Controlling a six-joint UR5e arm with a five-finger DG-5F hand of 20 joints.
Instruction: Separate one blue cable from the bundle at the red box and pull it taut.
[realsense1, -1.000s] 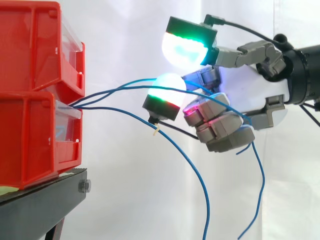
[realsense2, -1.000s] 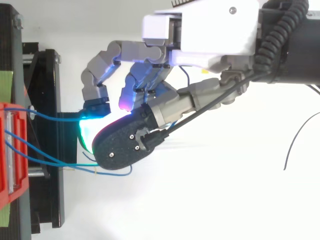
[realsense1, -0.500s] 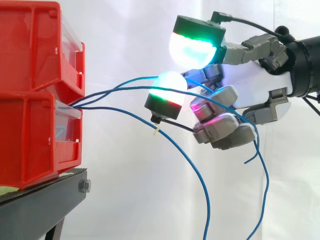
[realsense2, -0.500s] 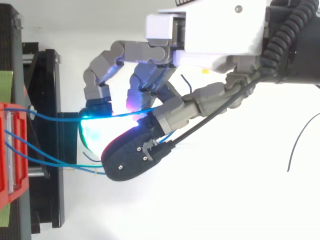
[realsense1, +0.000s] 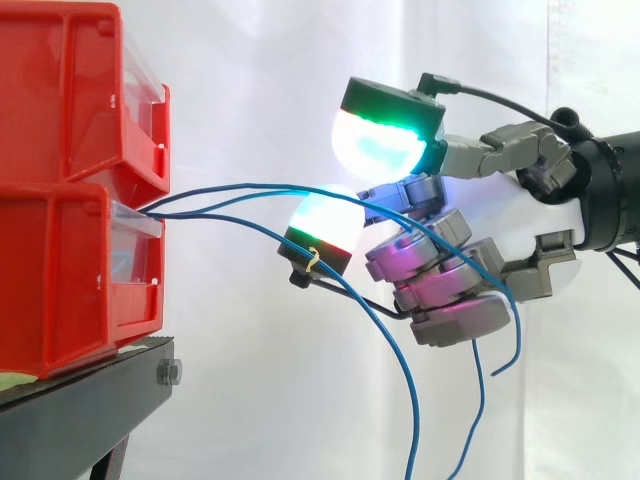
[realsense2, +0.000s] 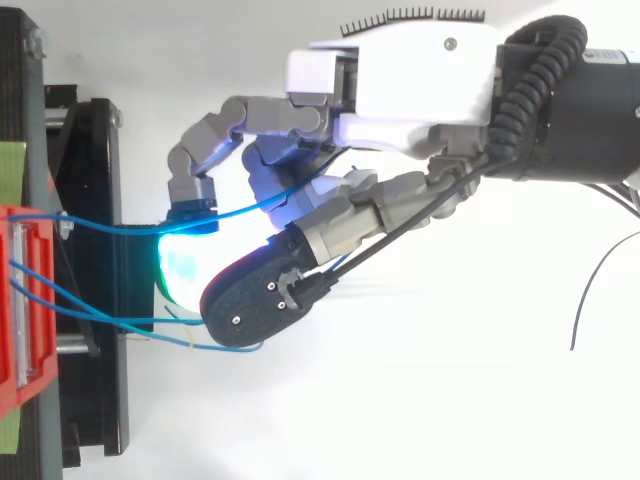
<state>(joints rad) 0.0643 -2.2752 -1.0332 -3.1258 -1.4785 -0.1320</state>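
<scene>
Three blue cables (realsense1: 395, 352) leave the red box (realsense1: 70, 290), two running rightward to the hand (realsense1: 440, 285). Its curled fingers (realsense1: 450, 322) enclose the top cable (realsense1: 270, 185), which lies box-to-palm, arched and slack. The others sag beneath.

The hand (realsense2: 420, 80) has a white, boxy palm shell, with a comb-like ridge along its 12 o'clock edge in the top view. Its fingers (realsense1: 440, 275) are grey, rounded segments tinged magenta. The fingertip pads (realsense1: 380, 145) glow white-cyan with green rims under black caps. One speckled black cap (realsense2: 250, 305) carries small screws. At 3 o'clock sits a black cylindrical wrist (realsense1: 610, 195).
</scene>
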